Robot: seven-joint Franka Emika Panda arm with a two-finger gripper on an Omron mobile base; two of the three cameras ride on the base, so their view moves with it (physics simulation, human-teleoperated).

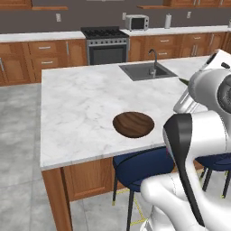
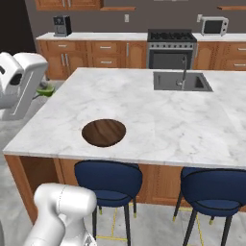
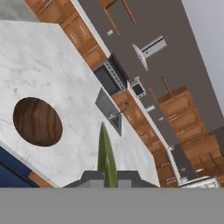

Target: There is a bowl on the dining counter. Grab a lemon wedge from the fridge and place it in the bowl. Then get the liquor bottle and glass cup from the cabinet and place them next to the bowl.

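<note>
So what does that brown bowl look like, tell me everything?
The bowl is round, shallow and dark brown with a streaky wood-like grain. It sits flat and upright on the white marble dining counter, near the front edge above a blue stool. Nothing can be seen inside it, and nothing touches it but the counter.

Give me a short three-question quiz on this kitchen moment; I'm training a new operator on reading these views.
1. True or false: the bowl already holds the lemon wedge.
2. What is the hand shut on?
A. a glass cup
B. the green lemon wedge
C. nothing
3. Fill in: the bowl sits on the dining counter near the edge with the blue ____.

Key:
1. false, the bowl is empty
2. B
3. stools
</note>
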